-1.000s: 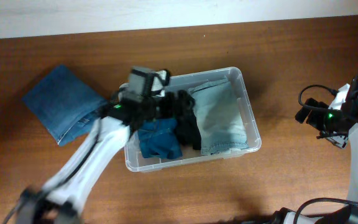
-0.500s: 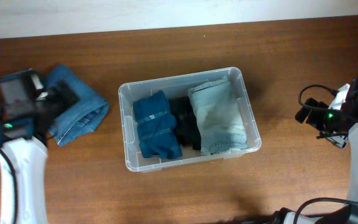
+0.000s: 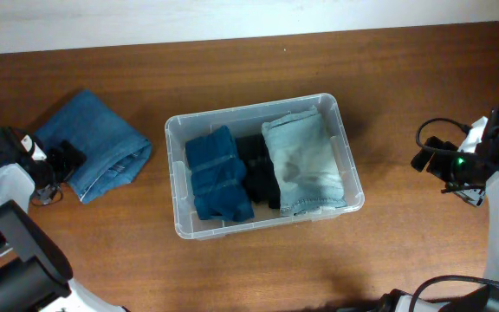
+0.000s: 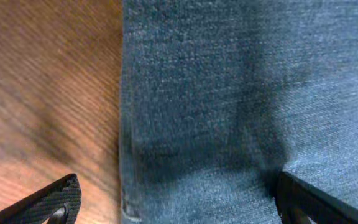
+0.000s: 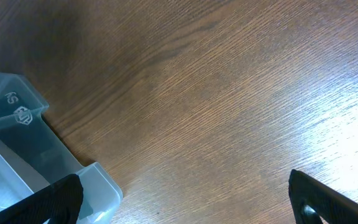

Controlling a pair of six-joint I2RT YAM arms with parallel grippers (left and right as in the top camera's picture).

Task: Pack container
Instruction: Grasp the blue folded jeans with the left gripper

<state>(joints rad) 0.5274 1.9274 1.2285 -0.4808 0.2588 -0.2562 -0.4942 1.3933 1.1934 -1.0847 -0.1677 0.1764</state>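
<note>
The clear container (image 3: pixel 249 107) stands mid-table. It holds a dark blue folded garment (image 3: pixel 219 173) on the left, a black garment (image 3: pixel 258 173) in the middle and light blue jeans (image 3: pixel 306 165) on the right. Folded blue jeans (image 3: pixel 93 143) lie on the table to its left. My left gripper (image 3: pixel 59 165) is open and low at those jeans' left edge. In the left wrist view the denim (image 4: pixel 229 93) lies between the spread fingers (image 4: pixel 179 205). My right gripper (image 3: pixel 431 160) is open and empty over bare wood right of the container, whose corner (image 5: pixel 17 155) shows in the right wrist view with the fingers (image 5: pixel 191 205).
A pale wall strip (image 3: pixel 232 17) runs along the table's far edge. Bare wood (image 3: pixel 405 87) lies right of the container and in front of it. The right arm's cables (image 3: pixel 444 130) loop near its wrist.
My left arm has swung from over the container's left side out to the far left, down by the folded jeans. The dark blue garment stays in the container. The right arm has not moved.
</note>
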